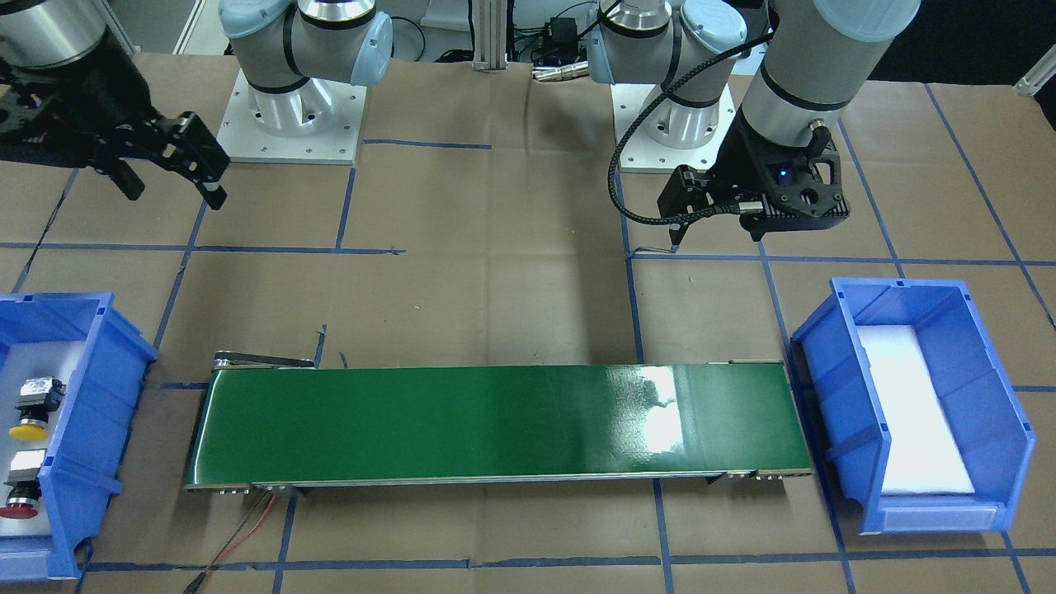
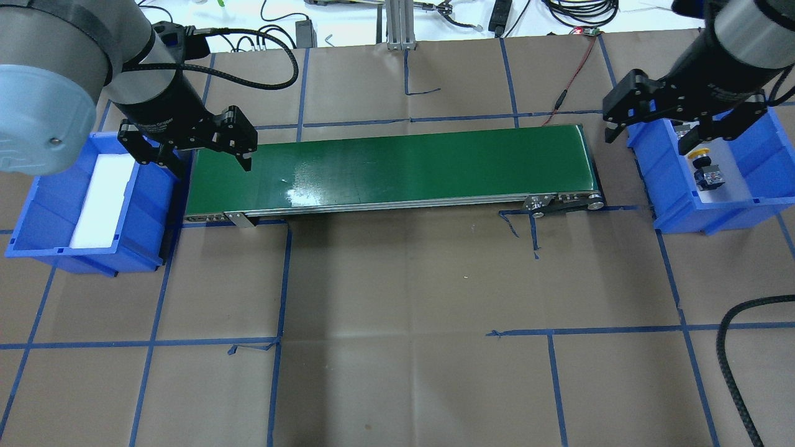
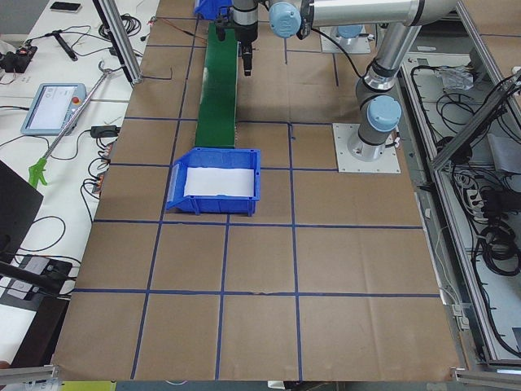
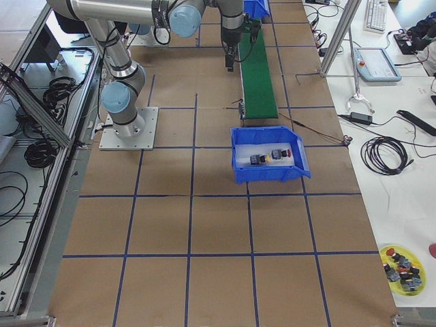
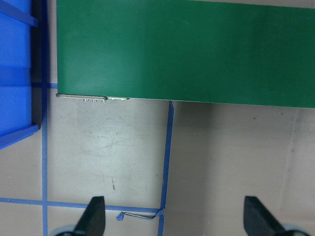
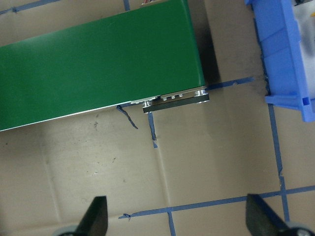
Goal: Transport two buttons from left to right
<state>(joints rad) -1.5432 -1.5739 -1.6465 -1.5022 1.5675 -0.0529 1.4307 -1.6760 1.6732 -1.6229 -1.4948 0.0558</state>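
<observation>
Both buttons lie on white foam in the blue bin at my right end of the table. The yellow-capped button is next to the red-capped button; the overhead view shows the yellow one partly behind my right gripper. My right gripper hovers open over bare table beside the bin, near the green conveyor. It holds nothing, as its wrist view shows. My left gripper hangs open and empty over bare table beside the conveyor's left end, its fingertips wide apart.
A second blue bin holding only a white foam pad stands at the conveyor's left end. A red wire trails from the conveyor's right end. Blue tape lines cross the brown paper table. A black cable loops at the near right.
</observation>
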